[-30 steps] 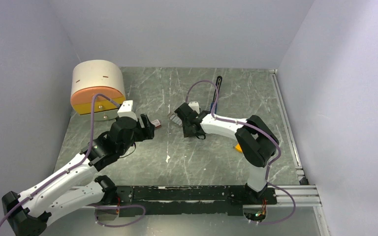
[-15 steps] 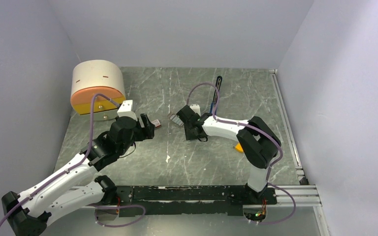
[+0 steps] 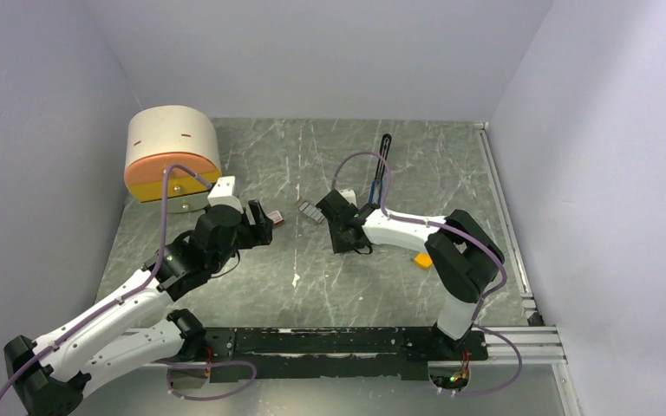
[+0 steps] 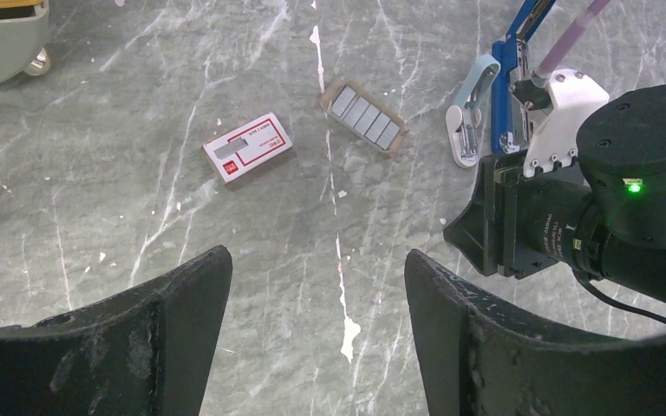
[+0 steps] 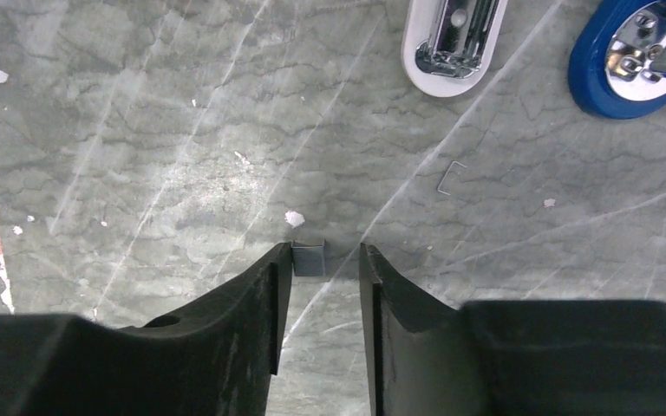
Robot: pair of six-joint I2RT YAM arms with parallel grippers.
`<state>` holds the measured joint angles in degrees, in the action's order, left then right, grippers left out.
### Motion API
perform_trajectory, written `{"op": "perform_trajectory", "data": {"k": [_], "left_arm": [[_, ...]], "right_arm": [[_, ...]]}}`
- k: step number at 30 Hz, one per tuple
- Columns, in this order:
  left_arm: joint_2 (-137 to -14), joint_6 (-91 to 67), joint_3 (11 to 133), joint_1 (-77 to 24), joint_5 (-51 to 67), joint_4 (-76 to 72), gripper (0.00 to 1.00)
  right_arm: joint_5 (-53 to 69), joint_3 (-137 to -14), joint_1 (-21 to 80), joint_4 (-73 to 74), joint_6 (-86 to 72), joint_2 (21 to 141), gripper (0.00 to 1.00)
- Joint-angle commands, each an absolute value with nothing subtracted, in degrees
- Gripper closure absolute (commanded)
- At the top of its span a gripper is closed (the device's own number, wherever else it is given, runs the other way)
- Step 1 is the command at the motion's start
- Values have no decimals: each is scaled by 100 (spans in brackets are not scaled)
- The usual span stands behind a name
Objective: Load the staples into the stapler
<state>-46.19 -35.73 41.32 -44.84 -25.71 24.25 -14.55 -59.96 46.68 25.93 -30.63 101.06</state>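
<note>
Right arm (image 3: 399, 227) drawn nearer, right tool (image 5: 323, 254) unclenched astride staples (image 5: 308, 259); left tool (image 4: 316, 264) agape.

Cream drum (image 3: 172, 139), orange-and-yellow lower band, far-left corner of grey marble table (image 3: 329, 286). Orange block (image 3: 421, 259) right of centre. Pale-blue piece (image 4: 471, 108) lying flat, chrome inside.
</note>
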Motion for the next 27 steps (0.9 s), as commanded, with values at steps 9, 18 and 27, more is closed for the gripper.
{"op": "perform_trajectory", "data": {"k": [9, 18, 27], "left_arm": [[-4617, -3507, 4246, -4500, -2652, 2330, 22], [-4570, -3520, 4210, -4500, -2731, 2347, 23], [-4596, -3527, 4192, -4500, -2752, 2339, 22]], "right_arm": [[-1162, -6104, 4635, 2418, -2841, 10198, 60], [-1308, -6356, 4614, 2538, -2892, 10402, 67], [-1474, -6384, 4617, 2803, -2973, 10381, 70]]}}
